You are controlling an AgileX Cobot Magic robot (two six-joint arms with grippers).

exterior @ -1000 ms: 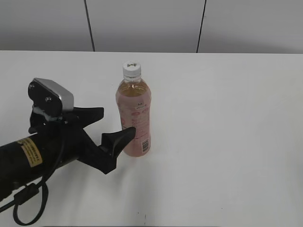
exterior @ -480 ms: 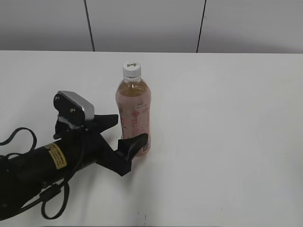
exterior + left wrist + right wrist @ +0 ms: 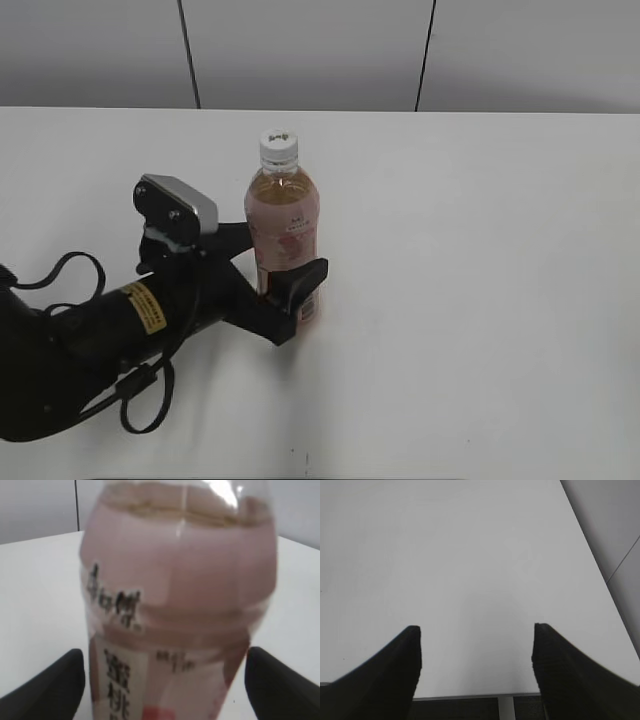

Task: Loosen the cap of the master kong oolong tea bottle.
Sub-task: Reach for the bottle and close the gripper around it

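Since 1 sec ago the left tool [image 3: 283, 262] has slid in from the left, and now its two black fingers sit on both sides of the master kong oolong tea bottle [image 3: 284, 240], down low near the pink label. Before, the near finger tip was just at the bottle's side; now the bottle is between the fingers. The bottle has not moved.

Left tool is wide. In the left wrist view the fingers [image 3: 50, 682] show at the bottom corners, w/ bits of white desk [image 3: 40, 590] seen between each finger and the bottle [image 3: 177, 605], so they are not squeezing it. The bottle fills that view, blurry, w/ dark letters on the pink wrap & brown tea up top.

The bottle stands upright on the white desk [image 3: 480, 280], a bit left of the middle. The cap [image 3: 279, 147] is white, on top of the bottle, w/ a small dark mark on it. Nothing touches the cap.

Right tool [image 3: 477, 667] is wide too, w/ nothing in it. It hangs over bare desk [image 3: 470, 555] near the desk's edge, and can't be seen in the exterior view.
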